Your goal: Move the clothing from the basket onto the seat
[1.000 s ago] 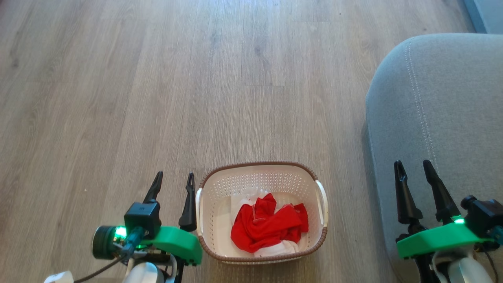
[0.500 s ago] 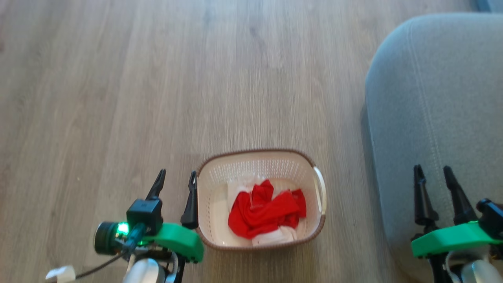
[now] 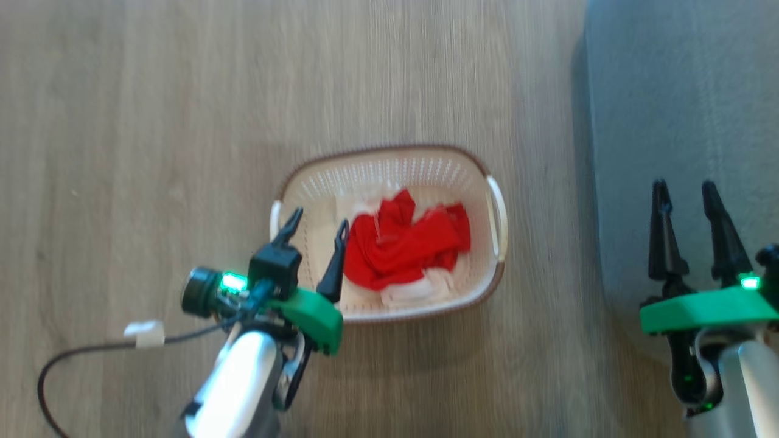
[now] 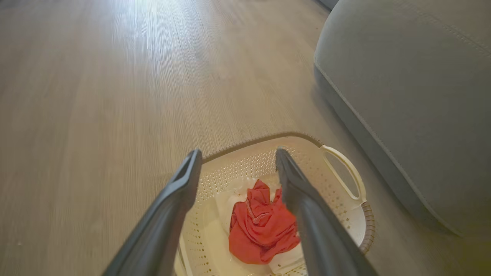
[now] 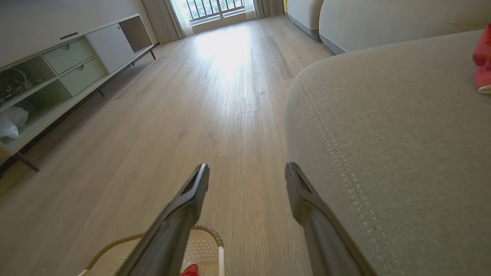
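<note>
Your left claw, lower centre: wide, empty, above the basket to reach the red clothing | right claw, lower right: wide, idle over the seat edge.

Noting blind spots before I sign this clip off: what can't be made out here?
- Number of garments in the clothing: one crumpled heap in the basket, head view blurred.
- Basket floor under it: covered, left wrist view.
- Red cloth on the seat: cut off by the right wrist view's right edge.
</note>
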You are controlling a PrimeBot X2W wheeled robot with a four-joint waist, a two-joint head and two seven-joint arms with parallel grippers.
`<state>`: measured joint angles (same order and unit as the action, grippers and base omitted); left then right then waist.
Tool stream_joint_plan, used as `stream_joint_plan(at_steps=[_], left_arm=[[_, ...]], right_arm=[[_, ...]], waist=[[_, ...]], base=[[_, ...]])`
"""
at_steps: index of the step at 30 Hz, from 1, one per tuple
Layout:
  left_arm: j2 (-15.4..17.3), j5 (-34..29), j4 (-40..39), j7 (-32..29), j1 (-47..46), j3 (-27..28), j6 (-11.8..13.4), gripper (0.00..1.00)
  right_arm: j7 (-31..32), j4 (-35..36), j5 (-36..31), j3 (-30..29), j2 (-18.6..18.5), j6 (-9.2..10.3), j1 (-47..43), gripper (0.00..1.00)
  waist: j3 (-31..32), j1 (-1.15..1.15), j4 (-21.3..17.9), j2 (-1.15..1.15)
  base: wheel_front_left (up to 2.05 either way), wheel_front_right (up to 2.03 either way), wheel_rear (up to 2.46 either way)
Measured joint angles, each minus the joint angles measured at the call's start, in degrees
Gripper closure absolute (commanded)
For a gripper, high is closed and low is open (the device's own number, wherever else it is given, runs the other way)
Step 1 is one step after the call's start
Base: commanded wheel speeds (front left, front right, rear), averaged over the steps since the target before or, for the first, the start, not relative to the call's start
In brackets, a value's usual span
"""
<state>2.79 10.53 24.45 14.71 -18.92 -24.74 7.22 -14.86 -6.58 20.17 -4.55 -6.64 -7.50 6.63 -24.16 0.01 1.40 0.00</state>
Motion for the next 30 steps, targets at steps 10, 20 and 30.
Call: stream_joint_plan(at_steps=[10,20,30], left_arm=[[-0.2,-5.8,11.3,0.0,-13.7,-3.7,-2.6,0.0],[-0.4,-10.7,21.1,0.0,-24.4,-7.8,-5.1,0.0],[1.6,-16.2,33.2,0.0,-33.7,-14.5,-7.2,0.0]], right_arm=[[0.0,4.7,-1.0,1.8,0.2,0.0,4.9,0.0],[0.0,7.0,-1.0,4.4,1.6,0.0,6.2,0.0],[0.0,10.4,1.7,9.1,3.1,0.0,9.9,0.0]], waist=[[-13.4,0.01,-3.0,0.0],[-23.5,-0.01,-7.0,0.0],[-30.7,0.0,-12.5,0.0]], base=[[0.0,0.0,0.0],[0.0,0.0,0.0],[0.0,0.0,0.0]])
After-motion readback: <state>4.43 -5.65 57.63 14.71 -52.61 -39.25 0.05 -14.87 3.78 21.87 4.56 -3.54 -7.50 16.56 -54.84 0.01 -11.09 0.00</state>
